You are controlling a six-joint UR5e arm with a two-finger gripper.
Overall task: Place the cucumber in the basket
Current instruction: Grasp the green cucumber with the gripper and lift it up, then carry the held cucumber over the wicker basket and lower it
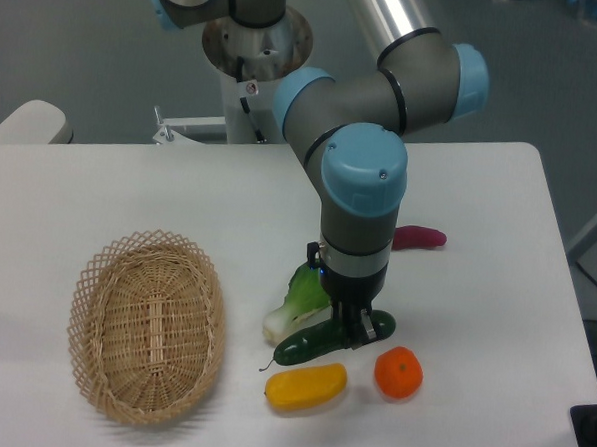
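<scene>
Yellow fruit (306, 384) lies beside the glossy dark-green cucumber (307, 345), pinched by the end effector (358, 330).

A white table (180, 187) with rounded corners fills most of the view, lit evenly from above with only soft shadows on its top. Behind it stretches a dull grey-blue floor (78, 42), plain and slightly blurred. A pale rounded piece of furniture (28, 121) shows at the left edge just past the table, and a small dark object (590, 429) sits at the lower right corner.
</scene>
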